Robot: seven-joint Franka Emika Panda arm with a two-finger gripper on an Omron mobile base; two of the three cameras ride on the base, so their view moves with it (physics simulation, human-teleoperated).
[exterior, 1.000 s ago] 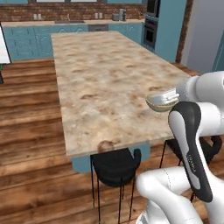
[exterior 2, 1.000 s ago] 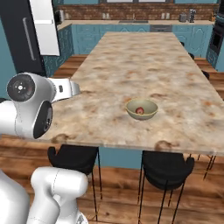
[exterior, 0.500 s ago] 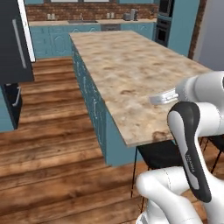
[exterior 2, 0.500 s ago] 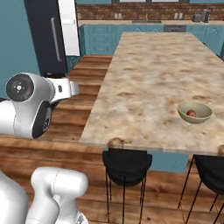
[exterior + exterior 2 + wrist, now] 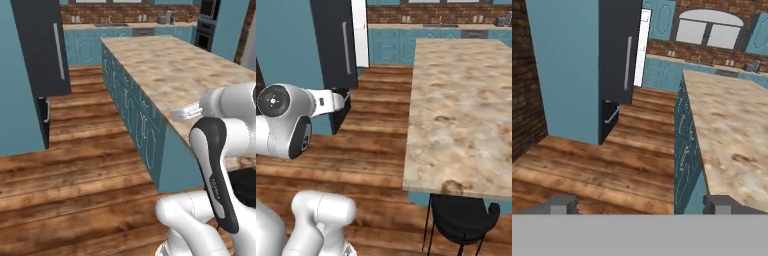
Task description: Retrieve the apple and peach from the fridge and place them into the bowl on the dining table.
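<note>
Claw [image 5: 639, 204] jaws are found spread to full width, one dark tip at each lower corner of the hand view, with nothing held between them. Bare wooden floor [image 5: 602, 170] is seen through the gap.

Fridge [image 5: 614, 65] is noted at 11 o'clock in the hand view, well apart from the claw; its dark door with a grey vertical handle [image 5: 628, 62] is seen at an angle. In the left base view the fridge [image 5: 42, 47] stands at 10 o'clock, and in the right base view [image 5: 336, 42] at 11 o'clock. Whether the door stands open cannot be determined with certainty; a white edge is visible beyond it. Shelves and contents are hidden, so no fruit can be confirmed inside.

Dining table [image 5: 732, 130] is recorded at 3 o'clock in the hand view, with its teal base facing the floor; it is also seen in the right base view [image 5: 456, 105]. The visible stretch of tabletop carries nothing.

Progress is judged incomplete: no fruit is carried, and at least one retrieval from the fridge appears outstanding. The robot is judged to be facing towards the fridge.
</note>
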